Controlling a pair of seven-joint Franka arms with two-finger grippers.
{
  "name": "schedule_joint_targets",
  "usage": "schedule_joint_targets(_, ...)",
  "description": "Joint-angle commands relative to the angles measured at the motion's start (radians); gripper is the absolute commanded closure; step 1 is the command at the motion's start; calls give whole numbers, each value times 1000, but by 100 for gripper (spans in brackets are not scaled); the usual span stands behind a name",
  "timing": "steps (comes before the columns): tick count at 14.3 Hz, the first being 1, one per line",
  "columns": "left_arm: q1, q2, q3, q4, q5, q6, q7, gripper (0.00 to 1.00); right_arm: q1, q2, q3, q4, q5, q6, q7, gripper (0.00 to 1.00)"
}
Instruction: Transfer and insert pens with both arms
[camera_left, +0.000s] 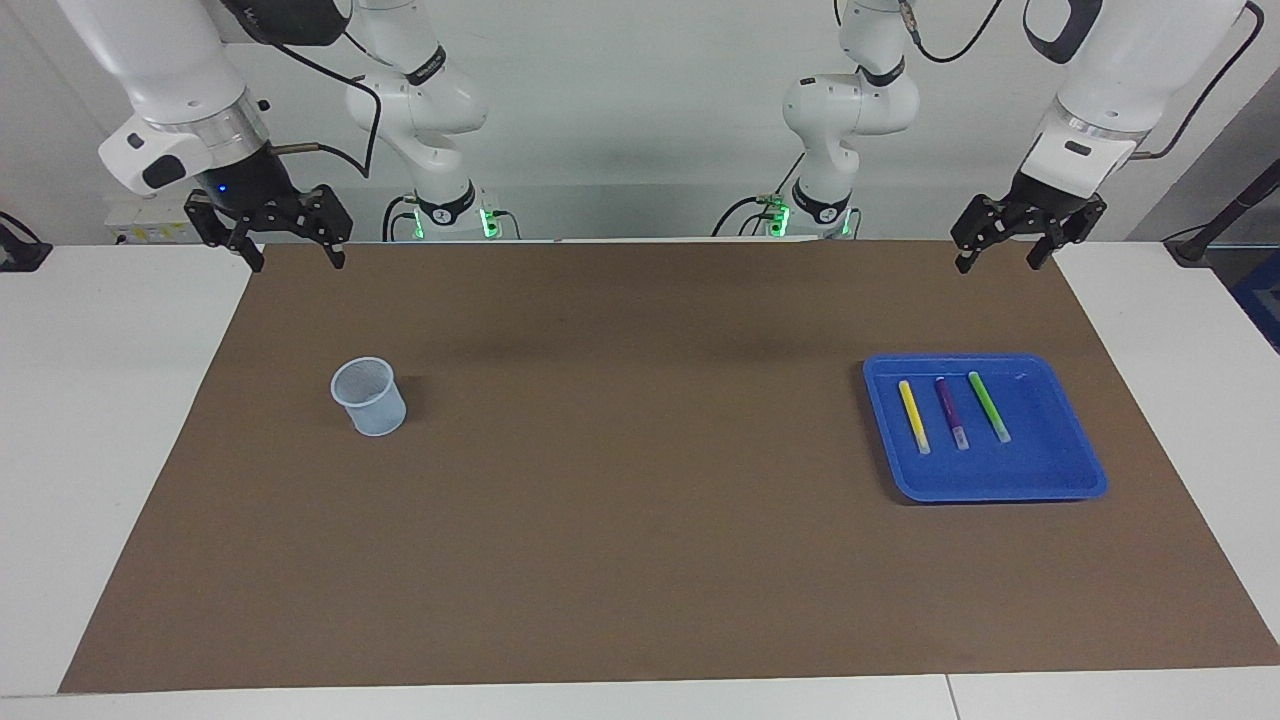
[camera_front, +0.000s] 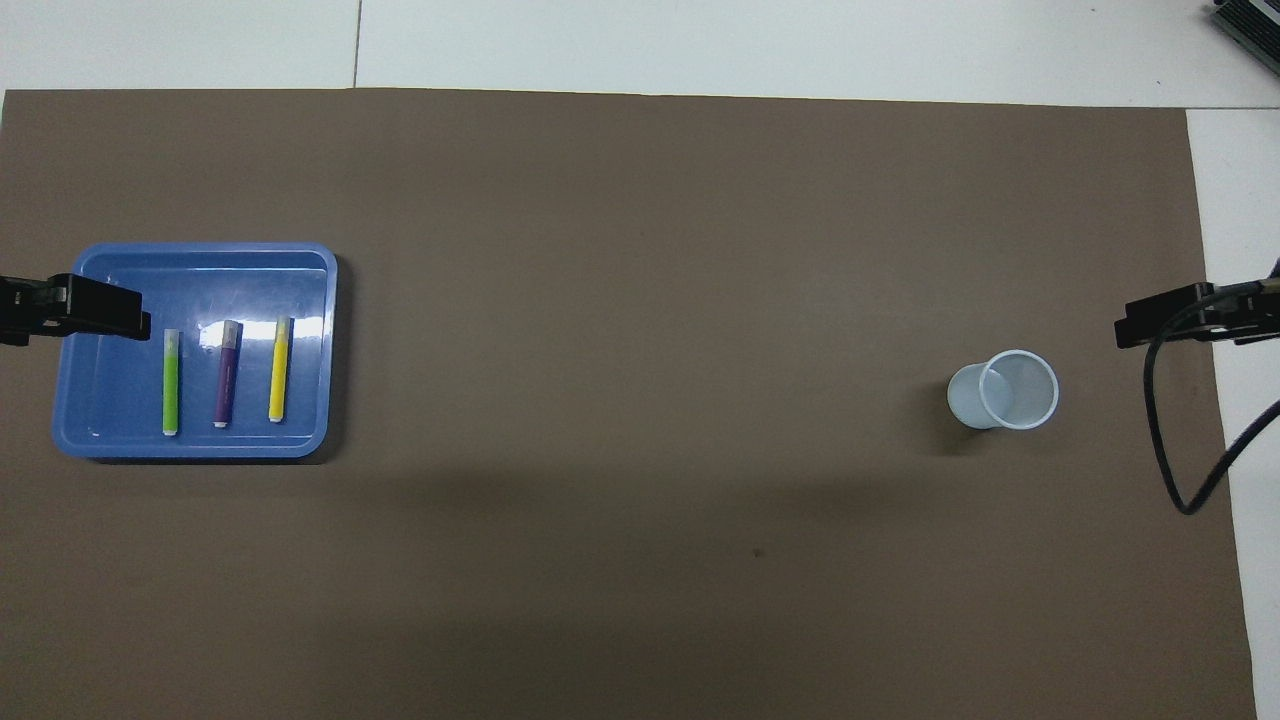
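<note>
Overhead, the left gripper (camera_left: 1003, 252) and right gripper (camera_left: 289, 245) wait raised over the brown mat's (camera_left: 640, 560) left and right edges, fingers apart and empty; below, yellow pen (camera_left: 914, 416), purple pen (camera_left: 951, 412) and green pen (camera_left: 988, 406) lie side by side in a blue tray (camera_left: 1060, 470), well apart from the plastic cup (camera_left: 369, 396).

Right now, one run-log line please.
pens: three in blue tray | cup: empty | left gripper: open, raised | right gripper: open, raised
</note>
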Motion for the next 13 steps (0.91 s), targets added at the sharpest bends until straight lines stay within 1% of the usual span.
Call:
schedule_joint_targets(1,-2,-23,8,-20,-12,12,9,0,-9,-16,5,-16,5,-1,-5,0)
schedule_joint_targets(5,1,-23,8,-22,-12,12,10,0,-9,-16,5,-16,5,-1,-5,0)
schedule_joint_targets(7,26,-27,6,-25,-12,12,16,0,-9,-16,5,-16,5,-1,-5,0)
schedule_joint_targets(13,24,-29,6,-36,-10,23,18,0,-9,-16,5,-16,5,-1,-5,0)
